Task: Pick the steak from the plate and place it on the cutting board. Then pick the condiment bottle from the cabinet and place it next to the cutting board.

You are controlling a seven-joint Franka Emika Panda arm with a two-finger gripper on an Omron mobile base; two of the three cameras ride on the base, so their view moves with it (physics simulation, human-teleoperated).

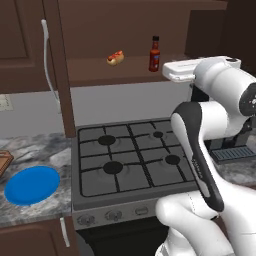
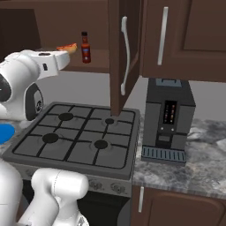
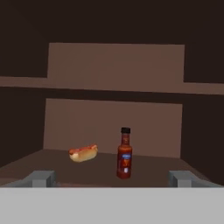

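Claw (image 3: 112,178) is standing wide open, holding nothing; its two grey fingertips (image 3: 41,178) are showing far apart at the bottom of the hand view, w/ the condiment bottle (image 3: 124,153) sitting upright between them but farther in, not touching either tip.

Bottle is resting on the bottom shelf of the open cabinet (image 3: 26,131): dark red sauce, black cap, small label on the front. A hot dog in a bun (image 3: 83,152) is lying on the same shelf, near the bottle on its left in the hand view, apart from it. Another shelf is running across the cabinet higher up.

In the left base view the bottle (image 1: 154,54) is standing just left of the white hand, hot dog (image 1: 115,58) further left; the cabinet door (image 1: 59,65) is showing its panelled face w/ a silver bar handle (image 1: 46,55). Right base view is showing the bottle (image 2: 85,47) just right of the hand's end, the hot dog (image 2: 67,47) partly hidden behind it.

Below: a gas stove (image 1: 132,157) w/ four burners. Blue plate (image 1: 32,185) is lying bare on the marble counter (image 1: 35,145) left of the stove. A corner of the wooden cutting board (image 1: 4,161) is poking in at the left edge, just above the plate; can't tell what's on it. A dark coffee machine (image 2: 167,120) is standing on the counter right of the stove.
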